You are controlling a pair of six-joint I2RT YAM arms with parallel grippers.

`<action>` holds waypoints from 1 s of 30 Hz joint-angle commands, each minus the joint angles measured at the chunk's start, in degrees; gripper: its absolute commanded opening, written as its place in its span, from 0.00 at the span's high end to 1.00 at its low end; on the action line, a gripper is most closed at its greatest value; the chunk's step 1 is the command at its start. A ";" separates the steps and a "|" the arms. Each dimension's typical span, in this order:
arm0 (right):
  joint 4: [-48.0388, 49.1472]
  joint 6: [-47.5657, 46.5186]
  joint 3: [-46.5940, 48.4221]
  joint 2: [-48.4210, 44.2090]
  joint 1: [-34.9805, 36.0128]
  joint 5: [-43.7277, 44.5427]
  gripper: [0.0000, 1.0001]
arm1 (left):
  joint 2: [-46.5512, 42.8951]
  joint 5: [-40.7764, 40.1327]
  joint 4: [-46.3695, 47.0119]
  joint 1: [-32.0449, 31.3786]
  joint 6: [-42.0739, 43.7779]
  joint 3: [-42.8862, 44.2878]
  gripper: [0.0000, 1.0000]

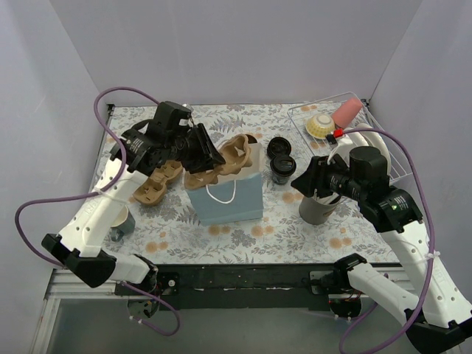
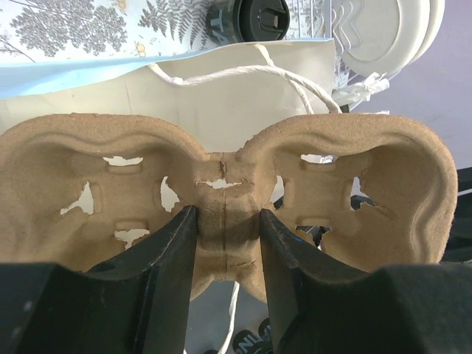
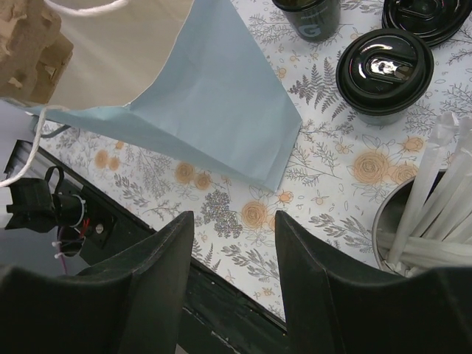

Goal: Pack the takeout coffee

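Two takeout coffee cups, black with black lids, stand on the floral cloth right of the bag: one point(image 1: 282, 169) nearer, one point(image 1: 279, 147) behind it. The right wrist view shows a lidded cup point(image 3: 383, 70) and a lettered one point(image 3: 310, 15). My left gripper point(image 1: 210, 158) is shut on the middle ridge of a brown pulp cup carrier point(image 2: 221, 184), holding it over the open mouth of the blue paper bag point(image 1: 225, 199). My right gripper point(image 3: 232, 221) hangs open and empty above the cloth to the right of the cups.
A second pulp carrier point(image 1: 155, 184) lies left of the bag. A grey holder of white utensils point(image 1: 318, 208) stands under my right wrist. A white wire basket point(image 1: 383, 140) with small items sits at the back right. A teal cup point(image 1: 122, 221) stands by my left arm.
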 commanded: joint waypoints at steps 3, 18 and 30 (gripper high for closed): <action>4.69 0.17 3.17 0.25 0.21 -2.19 0.44 | 1.61 -6.74 -5.62 -0.17 1.23 7.55 0.84; 22.71 -2.56 2.05 6.15 0.30 -9.92 0.42 | 1.70 -10.36 -6.59 -0.35 4.65 7.55 0.84; 20.00 -1.59 3.62 13.09 6.88 -5.11 0.42 | 2.13 -11.15 -7.21 -1.57 6.33 5.97 0.83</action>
